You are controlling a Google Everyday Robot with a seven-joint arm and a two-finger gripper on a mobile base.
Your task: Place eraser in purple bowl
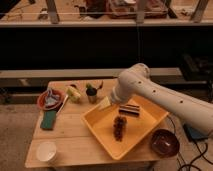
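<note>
Wooden surface (75,137), dim room. Eraser (129,109) lies flat in the yellow tray (100,125), centre frame. Hand (111,101) sits just left of it, spread wide, holding nothing. Purple bowl (164,142) lower right. Eraser probably light, firm, grippy; pinch across its narrow width.

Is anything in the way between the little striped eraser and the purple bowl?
Only the rim of the yellow tray lies between: the eraser sits inside it, the purple bowl outside its lower-right edge. The hand hovers over the tray's upper-left part, beside the eraser.
</note>
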